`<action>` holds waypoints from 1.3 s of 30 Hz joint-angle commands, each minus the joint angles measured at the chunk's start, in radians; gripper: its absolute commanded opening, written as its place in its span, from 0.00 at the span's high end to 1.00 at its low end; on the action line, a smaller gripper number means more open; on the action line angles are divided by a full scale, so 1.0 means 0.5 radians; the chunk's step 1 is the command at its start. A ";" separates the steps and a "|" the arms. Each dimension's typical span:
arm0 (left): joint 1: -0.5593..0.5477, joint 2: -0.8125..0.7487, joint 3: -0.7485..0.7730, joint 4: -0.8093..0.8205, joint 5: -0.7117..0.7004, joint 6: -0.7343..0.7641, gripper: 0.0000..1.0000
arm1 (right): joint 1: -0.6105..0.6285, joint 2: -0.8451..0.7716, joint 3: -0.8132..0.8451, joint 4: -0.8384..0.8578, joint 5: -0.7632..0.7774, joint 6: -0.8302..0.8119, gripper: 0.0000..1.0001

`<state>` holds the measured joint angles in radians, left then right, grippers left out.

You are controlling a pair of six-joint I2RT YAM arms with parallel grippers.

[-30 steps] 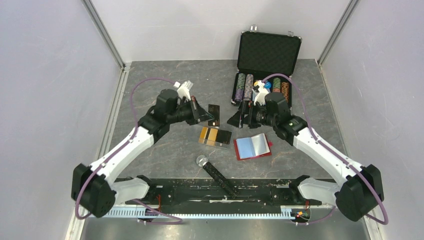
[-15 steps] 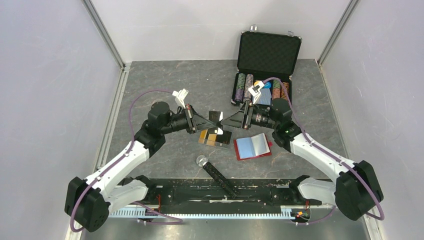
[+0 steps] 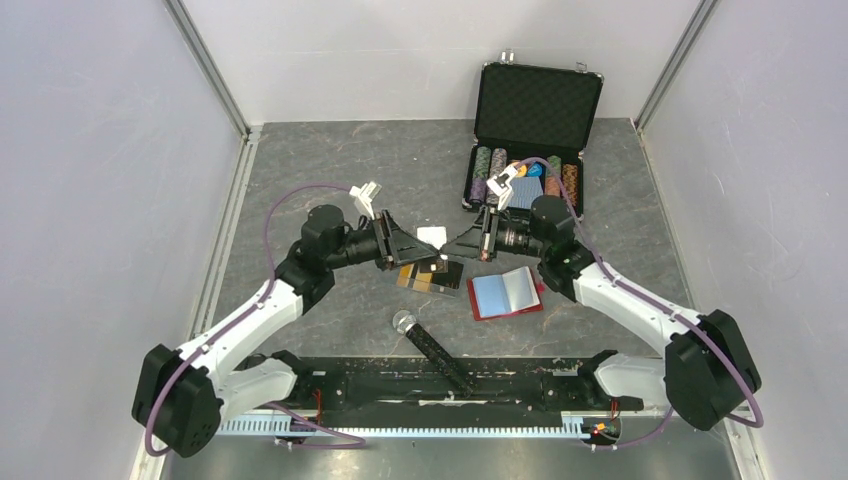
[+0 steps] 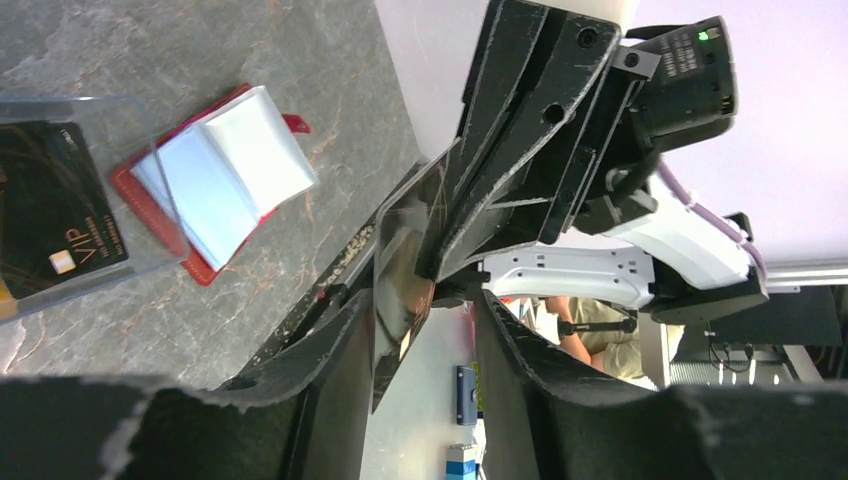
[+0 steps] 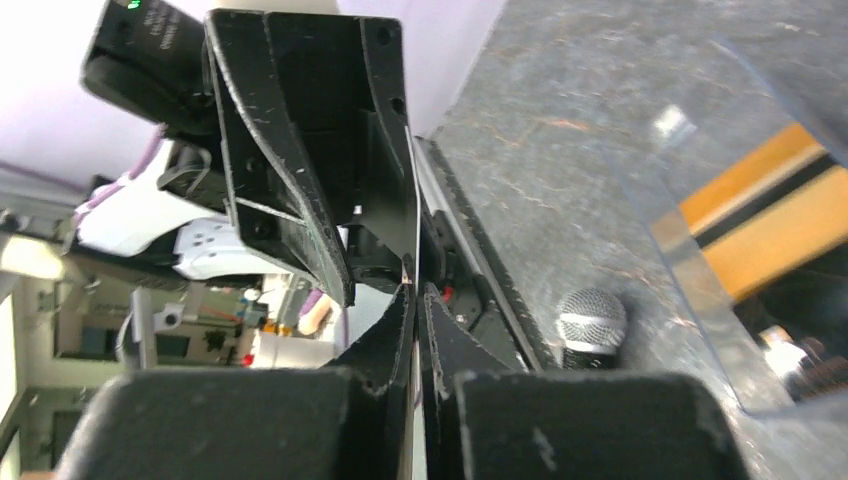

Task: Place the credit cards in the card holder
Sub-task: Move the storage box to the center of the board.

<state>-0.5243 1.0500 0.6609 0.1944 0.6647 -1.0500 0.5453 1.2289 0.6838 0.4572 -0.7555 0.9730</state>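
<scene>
One shiny black credit card (image 4: 400,290) hangs on edge above the table between my two grippers, which meet tip to tip. My right gripper (image 5: 417,300) is shut on its edge; from above the card (image 3: 432,238) glints white. My left gripper (image 4: 420,330) stands open around the card's other end, which rests against one finger with a gap to the other. More orange-gold and black credit cards (image 3: 428,276) lie in a clear plastic case under the grippers. The red card holder (image 3: 505,293) lies open to the right, its blue-grey sleeves up.
An open black poker-chip case (image 3: 530,150) stands at the back right, behind my right arm. A microphone (image 3: 430,342) lies near the front edge. White walls close in the table on both sides and at the back.
The grippers came together over the clear case. My right gripper closed on the card that the left had been holding, and the left jaws have opened.
</scene>
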 commanded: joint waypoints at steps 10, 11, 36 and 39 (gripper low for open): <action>-0.406 0.761 0.627 -0.938 -0.568 0.522 0.66 | -0.475 -0.233 0.384 -1.847 0.774 -1.106 1.00; -0.452 0.837 0.719 -1.014 -0.636 0.561 0.68 | -0.493 -0.232 0.395 -1.904 0.817 -1.150 1.00; -0.446 1.742 1.448 -1.947 -1.518 0.955 0.98 | -0.606 -0.122 0.121 -1.925 0.719 -1.368 1.00; -0.432 1.677 1.425 -1.925 -1.460 1.003 0.98 | -0.604 -0.106 0.107 -1.900 0.729 -1.382 1.00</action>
<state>-0.7628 1.9682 1.3911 -0.7418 -0.0338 -0.6136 0.2459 1.1667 0.7475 -0.5346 -0.3870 0.3092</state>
